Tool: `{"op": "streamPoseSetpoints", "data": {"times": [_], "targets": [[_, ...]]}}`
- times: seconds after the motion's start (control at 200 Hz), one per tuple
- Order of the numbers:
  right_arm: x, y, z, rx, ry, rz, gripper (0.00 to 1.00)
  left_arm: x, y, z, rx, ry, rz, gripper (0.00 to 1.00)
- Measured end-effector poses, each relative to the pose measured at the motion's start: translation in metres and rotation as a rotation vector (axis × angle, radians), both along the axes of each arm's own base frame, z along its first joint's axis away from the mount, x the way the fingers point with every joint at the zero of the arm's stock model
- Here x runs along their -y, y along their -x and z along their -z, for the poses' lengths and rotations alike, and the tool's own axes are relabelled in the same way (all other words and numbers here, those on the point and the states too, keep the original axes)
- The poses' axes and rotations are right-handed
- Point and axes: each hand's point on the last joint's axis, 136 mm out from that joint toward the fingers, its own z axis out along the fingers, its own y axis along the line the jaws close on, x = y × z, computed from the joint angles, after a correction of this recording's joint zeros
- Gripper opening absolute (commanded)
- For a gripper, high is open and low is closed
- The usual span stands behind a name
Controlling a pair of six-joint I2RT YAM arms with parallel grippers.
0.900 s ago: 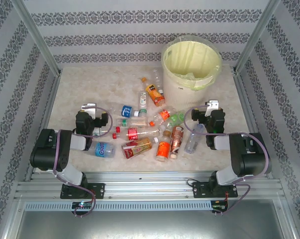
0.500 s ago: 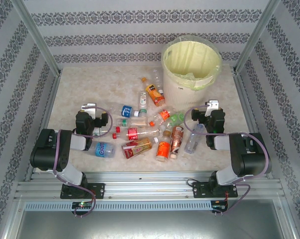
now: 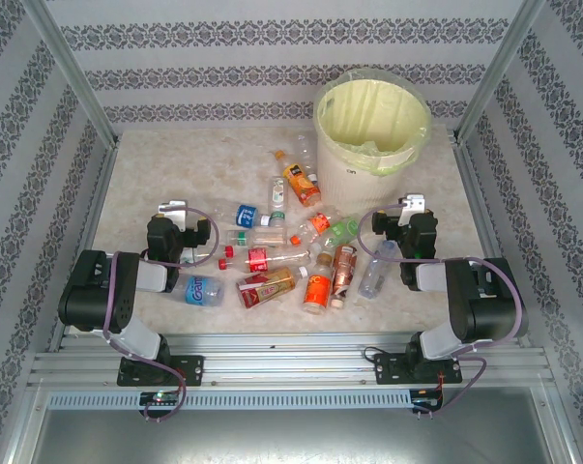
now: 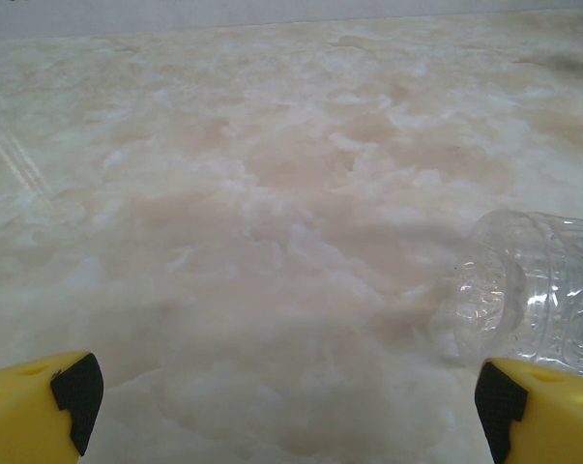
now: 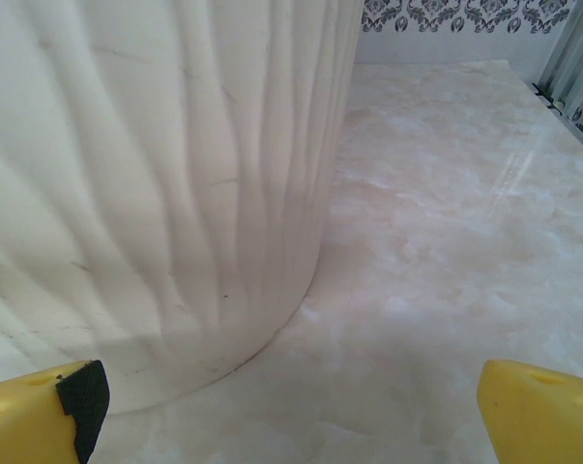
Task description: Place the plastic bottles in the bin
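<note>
Bottles (image 3: 317, 287), loose lot, lying on table (image 3: 156, 174) between the arms; bin (image 3: 354, 172) upright at far right, just beyond right hand (image 5: 291, 401); it and left hand (image 4: 281, 401) both spread wide, holding nothing.

Arms (image 3: 90, 290): we see black joints and grey links.
Cables (image 3: 109, 307): we see purple loops on both.
Left gripper (image 4: 286, 401): we find yellow fingers (image 4: 20, 401) with black pads (image 4: 76, 391).

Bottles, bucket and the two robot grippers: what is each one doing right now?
bin, upright, top open, lined with a yellow bag.
plastic bottles, lying scattered on the table, outside the bin.
left gripper, open, holding nothing.
right gripper, open, holding nothing, facing the bin's wall.
</note>
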Motion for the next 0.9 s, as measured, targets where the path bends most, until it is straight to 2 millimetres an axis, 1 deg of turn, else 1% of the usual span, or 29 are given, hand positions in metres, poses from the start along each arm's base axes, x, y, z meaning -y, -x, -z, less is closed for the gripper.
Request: {"op": "streamPoseSetpoints", "data": {"times": [0.41, 0.545, 0.615, 0.649, 0.794, 0.844, 0.899], "targets": [[0.001, 0.000, 0.000, 0.002, 0.001, 0.003, 0.98, -0.003, 0.000, 0.000, 0.000, -0.005, -0.015, 1.00], [0.001, 0.003, -0.005, 0.018, 0.001, 0.004, 0.98, -0.005, 0.004, -0.002, 0.005, -0.008, -0.031, 1.00], [0.001, 0.006, -0.016, 0.037, 0.002, 0.008, 0.98, -0.007, 0.008, -0.012, 0.014, -0.011, -0.041, 1.00], [0.002, 0.009, -0.024, 0.049, 0.003, 0.012, 0.98, -0.008, 0.009, -0.022, 0.028, -0.011, -0.047, 1.00], [0.000, 0.024, -0.069, 0.130, -0.005, 0.030, 0.98, -0.012, 0.009, -0.066, 0.087, 0.009, -0.086, 1.00], [-0.002, 0.031, -0.079, 0.136, -0.007, 0.040, 0.98, -0.011, 0.009, -0.075, 0.083, 0.019, -0.095, 1.00], [-0.006, 0.039, -0.088, 0.135, -0.009, 0.048, 0.98, -0.004, 0.010, -0.081, 0.062, 0.032, -0.093, 1.00]]}}
